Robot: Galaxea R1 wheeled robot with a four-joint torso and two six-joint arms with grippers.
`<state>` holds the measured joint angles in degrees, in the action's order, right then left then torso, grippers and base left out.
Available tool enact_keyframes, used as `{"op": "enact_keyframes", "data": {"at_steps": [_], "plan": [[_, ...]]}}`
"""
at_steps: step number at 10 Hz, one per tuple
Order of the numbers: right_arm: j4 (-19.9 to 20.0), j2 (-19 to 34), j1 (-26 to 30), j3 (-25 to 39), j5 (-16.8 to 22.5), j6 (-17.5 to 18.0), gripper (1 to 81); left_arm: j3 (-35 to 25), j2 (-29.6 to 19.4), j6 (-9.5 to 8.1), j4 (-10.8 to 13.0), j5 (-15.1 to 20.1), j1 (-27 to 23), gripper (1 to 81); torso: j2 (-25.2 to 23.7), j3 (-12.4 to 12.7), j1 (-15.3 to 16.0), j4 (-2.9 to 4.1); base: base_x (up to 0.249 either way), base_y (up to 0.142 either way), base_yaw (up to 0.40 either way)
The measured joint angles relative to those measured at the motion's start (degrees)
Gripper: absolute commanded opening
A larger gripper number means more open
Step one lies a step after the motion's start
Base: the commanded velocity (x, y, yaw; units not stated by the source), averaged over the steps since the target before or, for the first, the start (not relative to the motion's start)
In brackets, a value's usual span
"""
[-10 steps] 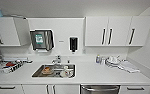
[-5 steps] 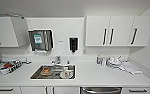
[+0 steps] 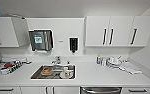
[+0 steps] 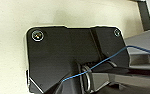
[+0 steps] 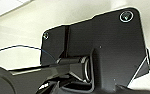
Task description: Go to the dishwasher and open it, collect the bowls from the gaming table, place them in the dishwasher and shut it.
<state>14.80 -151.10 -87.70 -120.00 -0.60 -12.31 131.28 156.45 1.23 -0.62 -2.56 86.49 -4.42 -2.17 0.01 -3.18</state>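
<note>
Currently I face the white countertop [image 3: 91, 75] squarely, which I judge is for lining up on the dishwasher [image 3: 101, 90]; its steel front sits shut under the counter, just right of the sink [image 3: 53, 72]. I count 3 upper cabinet doors [image 3: 119, 31] right, 1 towel dispenser [image 3: 41, 40], 1 soap dispenser [image 3: 73, 45]. Neither gripper's grasp can I tell.

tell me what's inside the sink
The sink holds an orange-brown item in a dish and some pale dishes; they overlap, so what lies beneath them and part of the basin floor are covered.
</note>
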Motion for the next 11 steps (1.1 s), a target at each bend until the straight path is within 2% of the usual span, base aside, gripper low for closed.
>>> {"op": "enact_keyframes", "data": {"at_steps": [4,8,11], "plan": [[0.0,7.25,0.4,10.93,0.05,0.05,81.1,-5.89,-5.68,-0.02,-0.3,-0.18,-0.09,81.1,0.0,0.0,0.0,0.0,0.0,0.0,0.0],[0.18,17.12,2.56,24.5,0.11,1.02,81.1,-18.14,-15.47,-0.22,-0.67,-3.67,-0.37,81.1,-2.36,-0.37,1.47,0.0,0.0,0.0,0.0],[0.3,25.91,5.1,35.11,0.2,1.79,81.1,-30.67,-25.78,-0.55,-0.72,-7.39,-1.74,81.1,-7.54,-5.01,4.72,0.0,0.0,0.0,0.0]]}}
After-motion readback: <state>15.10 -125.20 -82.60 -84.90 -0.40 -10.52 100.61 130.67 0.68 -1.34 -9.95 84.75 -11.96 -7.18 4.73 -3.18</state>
